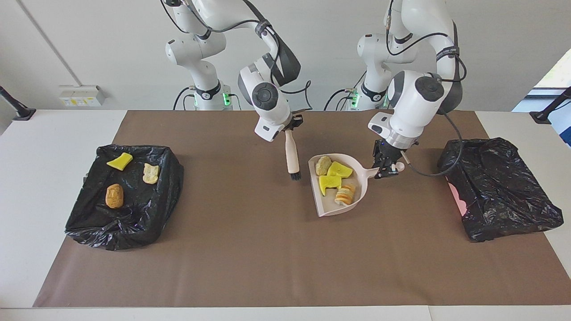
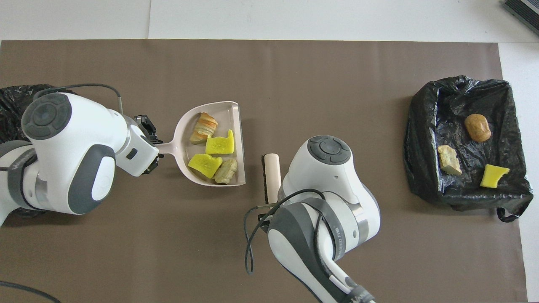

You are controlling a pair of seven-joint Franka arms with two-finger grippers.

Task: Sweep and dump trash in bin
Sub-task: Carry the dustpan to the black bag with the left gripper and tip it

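A beige dustpan (image 1: 335, 210) (image 2: 234, 113) sits low over the brown mat near the middle of the table and carries several pieces of trash: yellow wedges (image 1: 340, 170) (image 2: 219, 144) and tan bread-like chunks (image 1: 345, 195) (image 2: 203, 126). My left gripper (image 1: 387, 167) (image 2: 152, 145) is shut on the dustpan's handle. My right gripper (image 1: 291, 126) is shut on the top of a small brush (image 1: 292, 156) (image 2: 272, 172), which hangs bristles-down beside the pan's open edge without touching it. In the overhead view the right wrist hides that gripper.
An open bin lined with a black bag (image 1: 129, 218) (image 2: 425, 126) stands at the right arm's end and holds three trash pieces. A second bin wrapped in a black bag (image 1: 499, 187) (image 2: 12, 97) stands at the left arm's end, close to the left arm.
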